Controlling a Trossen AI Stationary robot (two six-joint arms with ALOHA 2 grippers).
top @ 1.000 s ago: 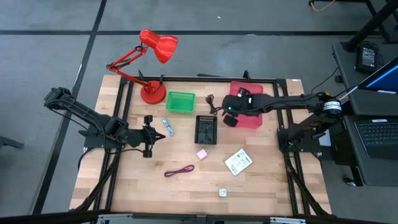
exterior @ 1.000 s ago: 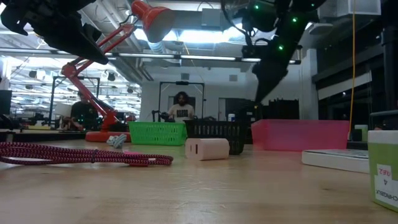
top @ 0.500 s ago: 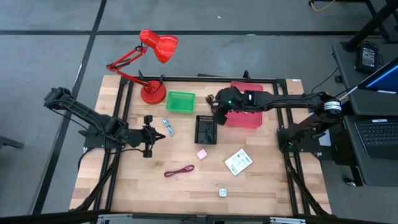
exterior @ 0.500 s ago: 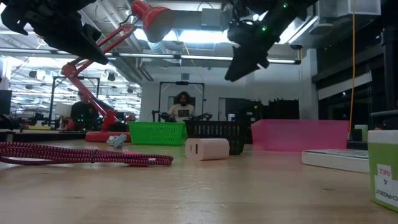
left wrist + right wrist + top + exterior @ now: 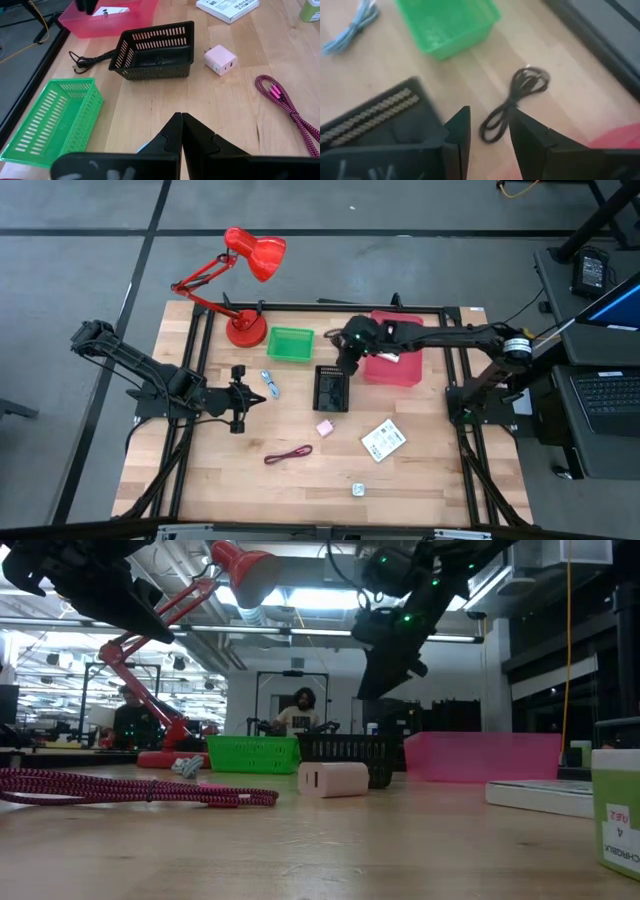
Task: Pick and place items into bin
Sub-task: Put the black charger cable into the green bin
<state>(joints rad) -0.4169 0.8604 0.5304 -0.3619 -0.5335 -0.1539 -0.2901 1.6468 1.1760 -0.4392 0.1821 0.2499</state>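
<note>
My right gripper [image 5: 350,348] [image 5: 489,114] is open and hovers above the black cord [image 5: 337,340] [image 5: 514,100], which lies on the wood between the green bin [image 5: 290,344] and the pink bin [image 5: 400,366]. It touches nothing. My left gripper [image 5: 243,398] [image 5: 180,127] is shut and waits over the table's left half. A pink cube [image 5: 324,427], a white printed packet [image 5: 383,439], a maroon cord [image 5: 288,454], a tiny white cube [image 5: 359,490] and a blue-white piece [image 5: 270,383] lie flat on the table. A second white packet [image 5: 112,10] lies in the pink bin.
A black bin [image 5: 331,388] stands in the table's middle, just near of my right gripper. The red desk lamp [image 5: 245,290] stands at the far left, its base beside the green bin. A black frame rail [image 5: 330,307] runs along the far edge. People show in the room beyond.
My right gripper has moved from above the pink bin toward the table's left, and now hangs over the black cord near the black bin's far end. Nothing on the table has moved.
</note>
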